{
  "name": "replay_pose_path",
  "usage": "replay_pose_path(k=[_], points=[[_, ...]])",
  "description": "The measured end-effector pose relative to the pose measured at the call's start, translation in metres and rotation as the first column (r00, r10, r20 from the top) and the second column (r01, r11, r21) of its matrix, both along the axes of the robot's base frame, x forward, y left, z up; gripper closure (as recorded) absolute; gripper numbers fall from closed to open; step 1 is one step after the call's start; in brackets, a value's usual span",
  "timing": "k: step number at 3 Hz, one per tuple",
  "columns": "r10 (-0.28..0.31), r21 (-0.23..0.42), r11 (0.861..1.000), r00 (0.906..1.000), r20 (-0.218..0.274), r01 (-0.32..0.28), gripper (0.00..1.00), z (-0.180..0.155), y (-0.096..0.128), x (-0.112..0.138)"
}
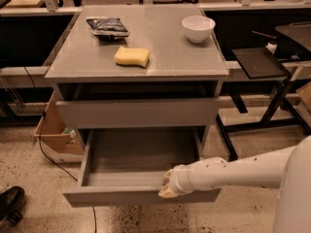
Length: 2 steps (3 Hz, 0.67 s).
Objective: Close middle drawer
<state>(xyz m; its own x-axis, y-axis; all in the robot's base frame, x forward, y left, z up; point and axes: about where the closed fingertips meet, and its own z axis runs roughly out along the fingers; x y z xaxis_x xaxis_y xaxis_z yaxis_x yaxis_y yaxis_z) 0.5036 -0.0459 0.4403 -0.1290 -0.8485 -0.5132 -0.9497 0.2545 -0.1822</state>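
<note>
Presently pincer (166,188) rests against open middle drawer (116,196).

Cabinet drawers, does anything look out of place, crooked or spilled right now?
Only the middle drawer stands out: it hangs pulled far out while the drawer above sits nearly shut. The gripper is at its front panel's top edge. The sponge, bowl and bag sit tidily on top.

Speckled floor (29,171), cardboard box (52,132) at left — dim benches (24,1) behind
</note>
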Motion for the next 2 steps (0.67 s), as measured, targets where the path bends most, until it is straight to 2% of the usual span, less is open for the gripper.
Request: replay_pose_path(k=[1, 2], points=[[-0.003, -0.003, 1.000, 0.9996, 0.027, 0.003, 0.94, 0.0059, -0.0006, 0.0084], [-0.003, -0.003, 1.000, 0.9995, 0.031, 0.003, 1.00, 0.0064, -0.0004, 0.0104]])
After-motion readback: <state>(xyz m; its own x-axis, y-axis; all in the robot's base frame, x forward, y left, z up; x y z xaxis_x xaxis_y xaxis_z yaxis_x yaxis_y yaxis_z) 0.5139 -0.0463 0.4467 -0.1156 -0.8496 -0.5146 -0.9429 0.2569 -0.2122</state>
